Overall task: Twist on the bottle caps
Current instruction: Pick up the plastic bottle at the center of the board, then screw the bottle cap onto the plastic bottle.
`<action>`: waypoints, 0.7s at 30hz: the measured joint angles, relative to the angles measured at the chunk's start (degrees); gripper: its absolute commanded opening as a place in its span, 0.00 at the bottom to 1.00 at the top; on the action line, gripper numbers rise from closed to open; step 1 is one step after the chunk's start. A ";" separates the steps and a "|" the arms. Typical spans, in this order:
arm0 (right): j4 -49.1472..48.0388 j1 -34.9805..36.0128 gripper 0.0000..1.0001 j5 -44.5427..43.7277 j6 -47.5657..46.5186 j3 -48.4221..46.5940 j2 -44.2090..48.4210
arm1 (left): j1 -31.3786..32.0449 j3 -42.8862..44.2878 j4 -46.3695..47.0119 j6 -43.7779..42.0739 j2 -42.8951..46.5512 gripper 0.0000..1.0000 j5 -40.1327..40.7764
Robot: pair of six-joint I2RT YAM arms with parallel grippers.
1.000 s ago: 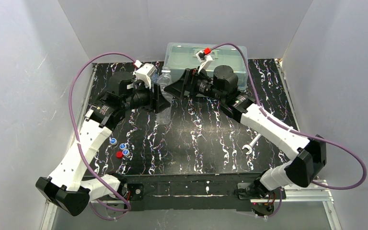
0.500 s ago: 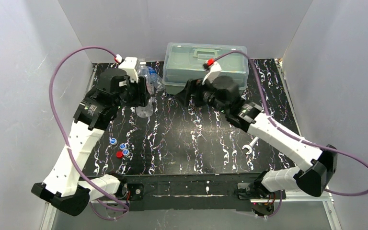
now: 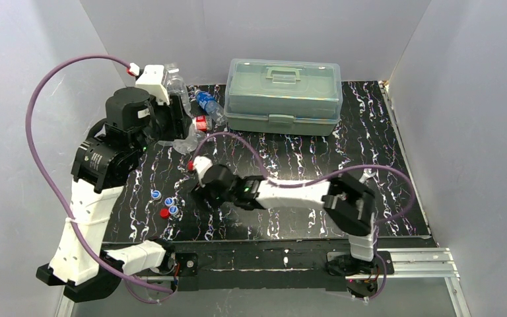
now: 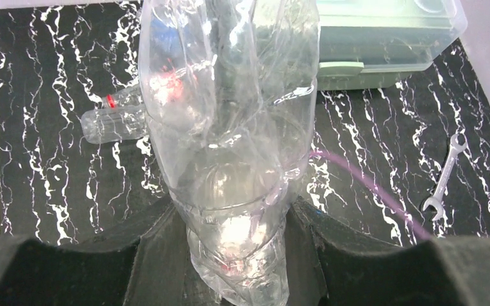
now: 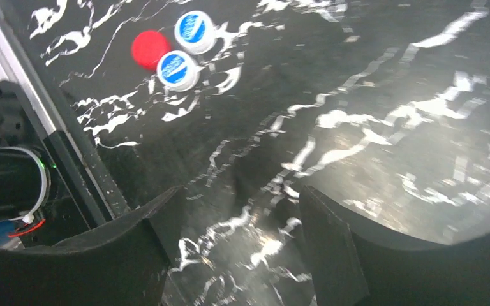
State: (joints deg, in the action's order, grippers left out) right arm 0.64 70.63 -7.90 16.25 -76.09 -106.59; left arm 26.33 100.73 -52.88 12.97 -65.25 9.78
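Note:
My left gripper (image 3: 173, 124) (image 4: 235, 220) is shut on the plain clear bottle (image 4: 230, 127) (image 3: 177, 84), held up at the back left with its body pinched between the black fingers. The red-label bottle (image 3: 202, 123) (image 4: 111, 118) and the blue-label bottle (image 3: 205, 100) lie on the table behind it. Several bottle caps sit at the front left: a red cap (image 3: 164, 212) (image 5: 150, 48) and blue-and-white caps (image 3: 169, 201) (image 5: 194, 29). My right gripper (image 3: 200, 193) (image 5: 236, 236) hovers low just right of them, open, with only tabletop between its fingers.
A large translucent lidded box (image 3: 284, 96) (image 4: 383, 38) stands at the back centre. A silver wrench (image 4: 443, 175) lies on the black marbled table (image 3: 290, 158) to the right. The right arm's purple cable (image 3: 284, 175) loops across the table's middle.
The right arm swung from the back by the box down to the front left beside the caps, its jaws narrowing. The left arm lifted the plain bottle up and back left.

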 measured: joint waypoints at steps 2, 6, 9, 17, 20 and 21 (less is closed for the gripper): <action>-0.15 2.01 0.70 0.96 -1.33 -2.58 -4.37 | -0.02 1.60 -0.94 0.20 -0.15 0.16 0.42; -0.24 4.83 0.70 2.05 -4.44 -8.46 -10.84 | 0.00 4.50 -2.36 0.83 -0.85 0.17 1.18; -1.46 5.55 0.70 1.77 -5.79 -13.29 -14.73 | 0.00 4.92 -3.10 1.18 -1.51 0.16 1.53; -1.62 7.82 0.70 0.44 -8.61 -17.73 -22.47 | 0.00 6.67 -4.68 1.42 -3.54 0.17 1.90; -1.60 8.50 0.70 -0.46 -9.68 -19.41 -24.00 | 0.00 7.32 -4.66 1.40 -3.96 0.17 2.10; -1.60 8.79 0.70 -0.83 -10.05 -20.17 -24.48 | 0.00 7.37 -4.66 1.40 -3.98 0.17 2.21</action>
State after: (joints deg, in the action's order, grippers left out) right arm -0.95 79.42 -8.73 6.20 -96.27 -131.07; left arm 26.33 108.09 -57.54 14.37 -69.23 11.99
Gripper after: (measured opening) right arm 0.699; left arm 0.457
